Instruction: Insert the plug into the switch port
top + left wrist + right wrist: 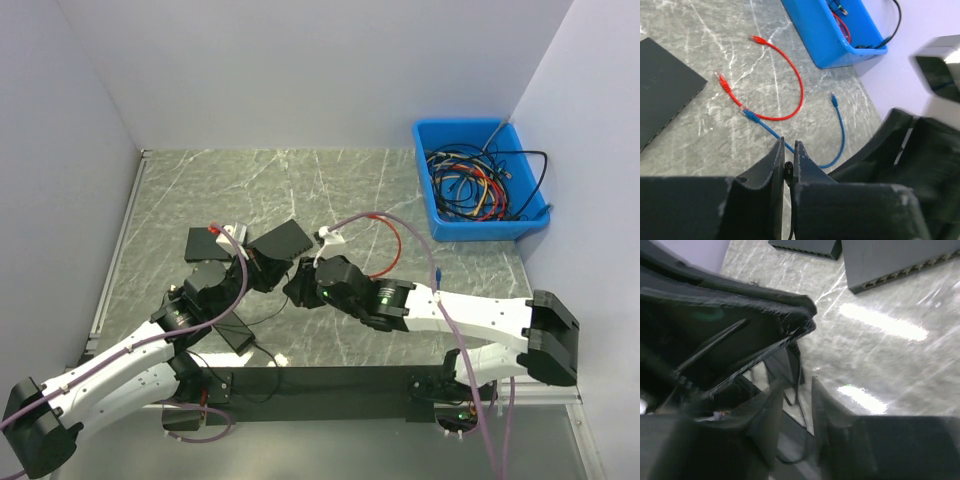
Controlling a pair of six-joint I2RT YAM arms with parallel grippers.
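Observation:
My left gripper [788,150] is shut on a small black barrel plug [786,165], whose thin black cable runs down between the fingers. In the top view this gripper [263,270] sits just in front of the right-hand black switch [282,240]. A second black switch [213,243] lies to its left. My right gripper [298,283] is close beside the left one. In the right wrist view it [796,390] is open, with the thin black cable [799,405] passing between the fingers. Both switches show at that view's top, the nearer one [900,262] with its port row facing me.
A black power adapter [234,333] lies near the left arm. A red patch cable [390,250] and a blue one [437,272] lie right of the grippers. A blue bin [440,215] of cables stands at the back right. Walls close the table on three sides.

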